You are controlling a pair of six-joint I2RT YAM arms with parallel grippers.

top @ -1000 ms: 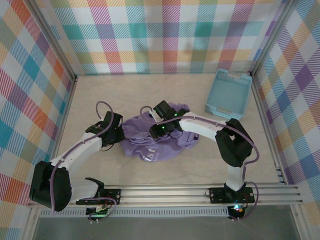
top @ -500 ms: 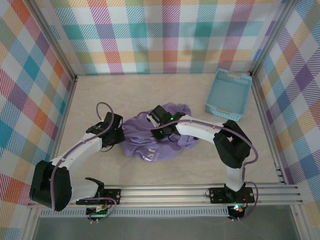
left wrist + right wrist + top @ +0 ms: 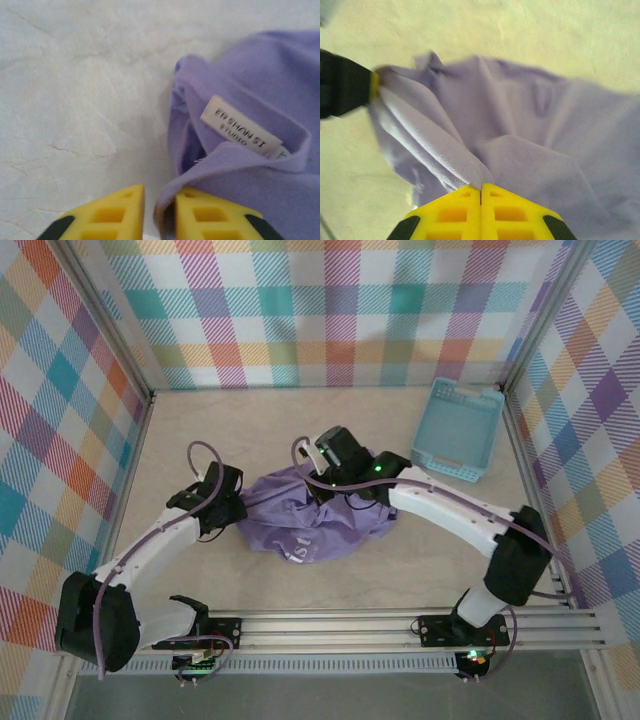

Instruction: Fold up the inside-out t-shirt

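**Top external:** A pale marbled tabletop (image 3: 250,430) is enclosed by plaid walls (image 3: 330,310). A blue basket (image 3: 458,430) is set at the far right. The lavender t-shirt (image 3: 310,530) is heaped mid-table, with bare surface all round. The left gripper (image 3: 232,508) is at its left edge, the right gripper (image 3: 328,475) at its far edge.

**Left wrist:** Yellow fingers (image 3: 115,215) are parted at a fabric edge. A white label (image 3: 240,127) is exposed at the collar.

**Right wrist:** The fingertips (image 3: 455,215) are clamped on a taut fold.

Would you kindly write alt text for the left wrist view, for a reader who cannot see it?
The left gripper, yellow-tipped, is opening at the edge of a lavender t-shirt at the bottom of the frame. To the right its white collar label faces up; pale table lies to the left.
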